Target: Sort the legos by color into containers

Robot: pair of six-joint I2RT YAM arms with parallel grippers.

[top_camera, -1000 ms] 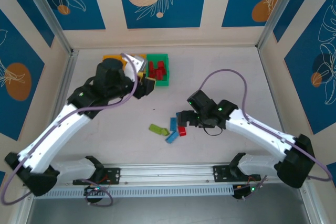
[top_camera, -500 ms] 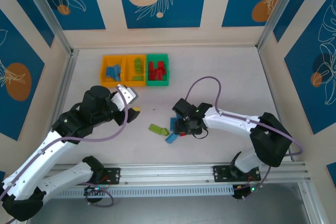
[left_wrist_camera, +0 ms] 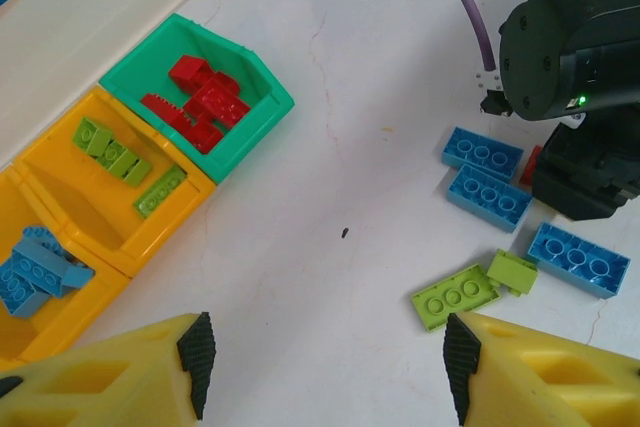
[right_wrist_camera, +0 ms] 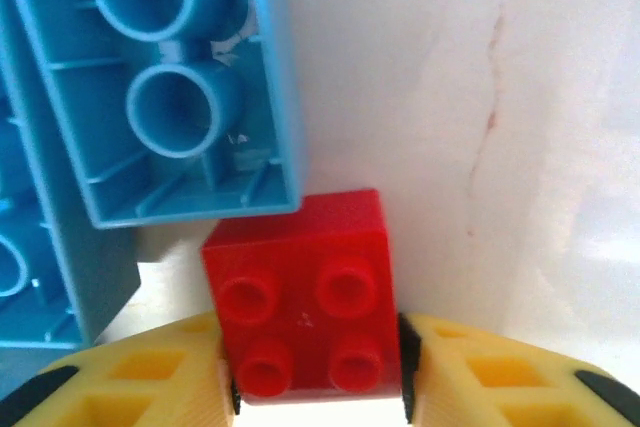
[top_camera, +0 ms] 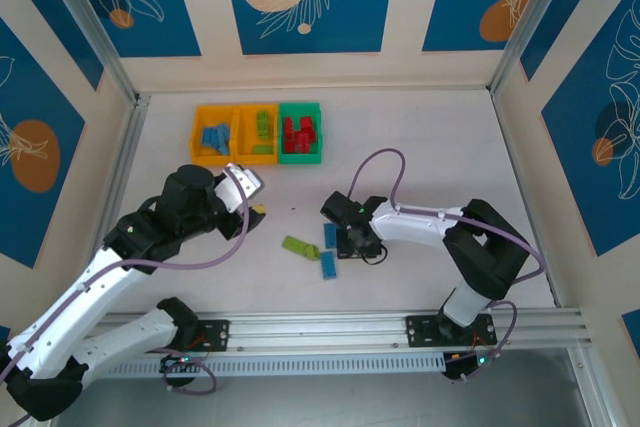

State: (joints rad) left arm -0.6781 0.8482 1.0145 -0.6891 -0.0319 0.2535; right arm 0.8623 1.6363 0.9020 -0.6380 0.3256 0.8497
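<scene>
right jaws pinching red brick [right_wrist_camera: 300, 287] | left jaws open, empty | risk: blue brick [right_wrist_camera: 180, 87] touching it could drag along on lift

In the left wrist view the end bin [left_wrist_camera: 62, 325], the one with blue bricks by the worktop's far edge, runs off the left side, so no way to count what's in it. The red brick [left_wrist_camera: 531, 163] is just a sliver poking out behind the right gripper [left_wrist_camera: 583, 185]. In the right wrist view the upside-down blue brick [right_wrist_camera: 170, 77] gets chopped by the top and left edges, and the yellow pads [right_wrist_camera: 195, 367] run off the bottom.
</scene>
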